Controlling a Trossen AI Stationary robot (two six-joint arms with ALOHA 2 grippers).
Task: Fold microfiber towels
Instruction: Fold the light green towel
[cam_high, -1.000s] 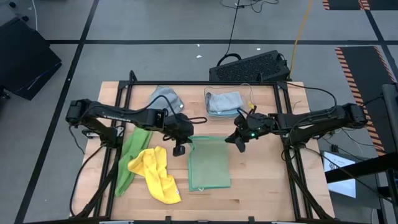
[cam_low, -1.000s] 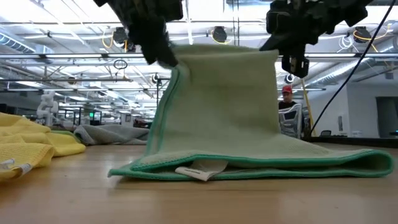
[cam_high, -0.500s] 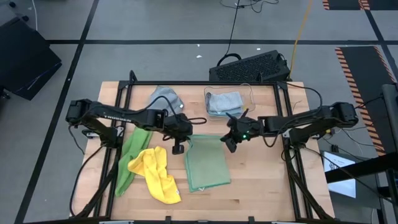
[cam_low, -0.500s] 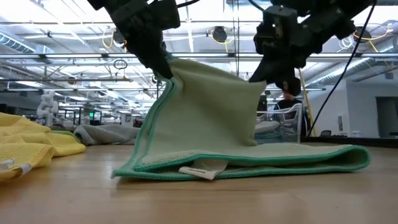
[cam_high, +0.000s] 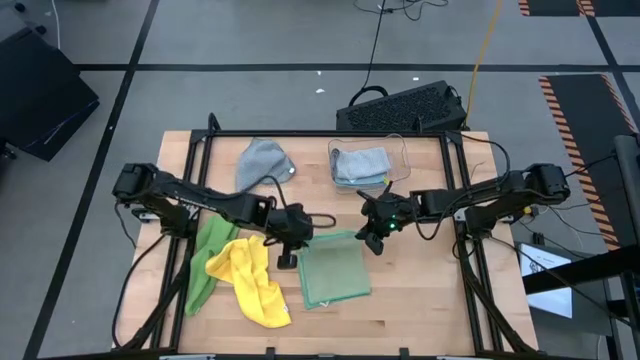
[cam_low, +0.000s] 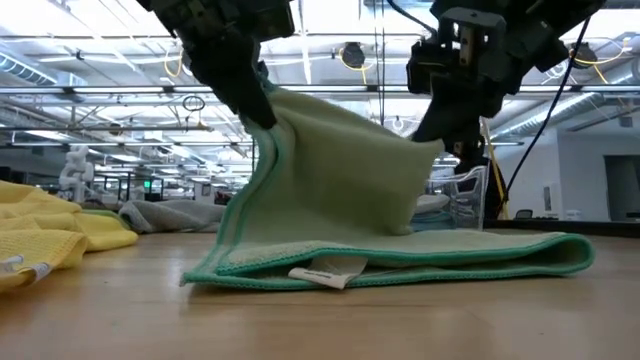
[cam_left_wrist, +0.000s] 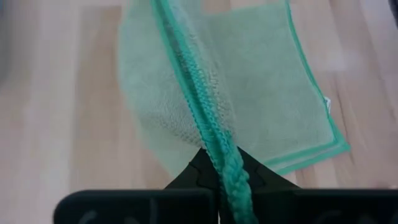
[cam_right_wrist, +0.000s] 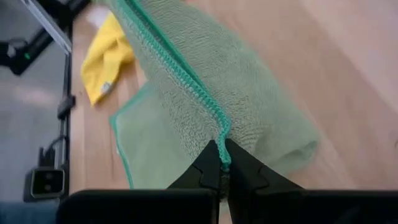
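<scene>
A sage green towel lies near the table's middle, its near part flat on the wood and its far edge raised. My left gripper is shut on the raised edge's left corner, and my right gripper is shut on its right corner. In the low view the lifted half slopes up from the table between my left gripper and my right gripper. A yellow towel and a bright green towel lie crumpled to the left. A grey towel lies at the far side. My left gripper pinches the towel's green stitched hem at the left far corner between its two fingers, slanting down from the left. That corner is lifted; the cloth runs down slack from it to the part on the table. My right gripper pinches the stitched hem at the right far corner between its two fingertips, slanting down from the right. The corner is held above the table, and the cloth below it bulges in a soft fold onto the wood.
A clear bin holding a light blue cloth stands at the far side, behind my right gripper. Bare wood shows at the table's near right. A black case lies beyond the far edge.
Both grippers have come down and toward the near edge, still shut on the towel's far corners; the right one has also gone left. The raised far edge has moved over the near half and slopes lower, while the near edge has stayed on the table.
</scene>
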